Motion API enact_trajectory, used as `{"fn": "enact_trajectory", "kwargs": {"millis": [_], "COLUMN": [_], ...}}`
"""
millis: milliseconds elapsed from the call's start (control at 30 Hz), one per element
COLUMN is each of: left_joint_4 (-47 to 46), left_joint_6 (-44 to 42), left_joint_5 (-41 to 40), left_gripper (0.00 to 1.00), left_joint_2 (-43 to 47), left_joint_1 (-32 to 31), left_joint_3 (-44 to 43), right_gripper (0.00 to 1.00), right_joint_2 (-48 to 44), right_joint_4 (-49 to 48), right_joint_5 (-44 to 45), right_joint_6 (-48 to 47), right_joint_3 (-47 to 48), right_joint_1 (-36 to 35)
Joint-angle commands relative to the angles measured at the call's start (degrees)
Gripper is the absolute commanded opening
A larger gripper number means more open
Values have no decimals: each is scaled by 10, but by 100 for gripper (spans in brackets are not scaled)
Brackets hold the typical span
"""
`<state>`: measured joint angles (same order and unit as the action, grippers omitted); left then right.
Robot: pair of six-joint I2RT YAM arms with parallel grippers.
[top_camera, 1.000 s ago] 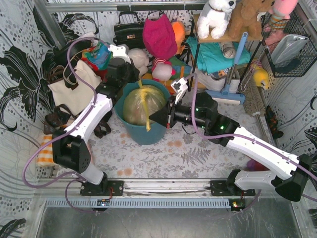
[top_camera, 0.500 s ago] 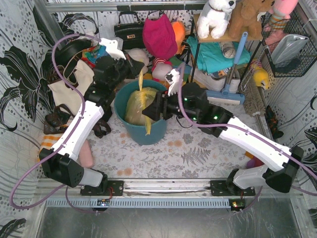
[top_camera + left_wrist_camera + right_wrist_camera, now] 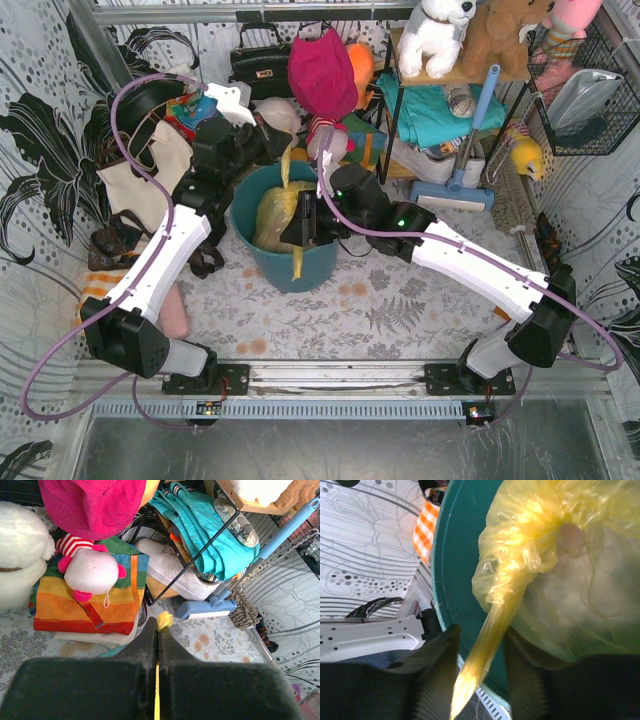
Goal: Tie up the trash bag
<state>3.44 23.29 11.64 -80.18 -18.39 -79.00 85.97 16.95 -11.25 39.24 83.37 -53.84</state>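
Observation:
The yellow-green trash bag [image 3: 272, 212] sits in the teal bin [image 3: 300, 272], with pale paper showing through it. My left gripper [image 3: 277, 142] is above the bin's far rim. It is shut on a twisted yellow strand of the bag [image 3: 287, 162] that runs up from the bag's neck. In the left wrist view the gripper [image 3: 158, 630] pinches that strand, whose tip [image 3: 164, 619] pokes out past the jaws. My right gripper [image 3: 300, 226] is at the bin's near right. Its jaws stand apart around a second twisted strand [image 3: 487, 645] of the bag [image 3: 570, 580], which hangs over the bin wall [image 3: 454, 570].
A cream tote [image 3: 150, 175] stands left of the bin. A black handbag [image 3: 260, 65], a pink hat [image 3: 322, 70] and plush toys are behind it. A shelf with teal cloth [image 3: 430, 112], a blue mop [image 3: 470, 130] and a white sneaker [image 3: 170, 570] are at the back right.
My left gripper has risen from the bin toward the back, pulling its strand up taut. My right gripper has moved left, closer along the hanging strand toward the bag.

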Motion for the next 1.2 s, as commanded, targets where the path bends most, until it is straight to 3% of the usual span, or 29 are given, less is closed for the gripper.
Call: {"fn": "enact_trajectory", "kwargs": {"millis": [0, 100, 433, 533, 733, 833, 933, 1033, 1167], "left_joint_4": [-34, -34, 7, 16, -11, 3, 24, 17, -12], "left_joint_6": [-5, -7, -32, -38, -45, -53, -58, -46, -24], "left_joint_5": [5, 4, -15, -26, -95, -128, -127, -97, -61], "left_gripper": [0, 0, 0, 0, 0, 0, 0, 0, 0], "left_joint_2": [9, 3, -40, -56, -67, -76, -81, -66, -43], "left_joint_1": [-2, -2, -1, -1, -1, 3, 7, 6, 6], "left_joint_3": [2, -4, -148, -129, -9, -9, -62, -115, -98], "right_gripper": [27, 0, 0, 0, 0, 0, 0, 0, 0], "right_joint_2": [-15, -30, -73, -86, -107, -110, -102, -89, -94], "right_joint_4": [4, -14, -76, -90, -159, -162, -150, -132, -133], "right_joint_5": [-40, -29, -2, -19, -59, -62, -60, -57, -50], "right_joint_6": [14, 2, -29, -15, 42, 40, 23, 4, 4], "right_joint_3": [18, 25, 81, 28, -101, -95, -44, 17, 14], "right_joint_1": [1, 1, 7, 6, 7, 7, 7, 6, 6]}}
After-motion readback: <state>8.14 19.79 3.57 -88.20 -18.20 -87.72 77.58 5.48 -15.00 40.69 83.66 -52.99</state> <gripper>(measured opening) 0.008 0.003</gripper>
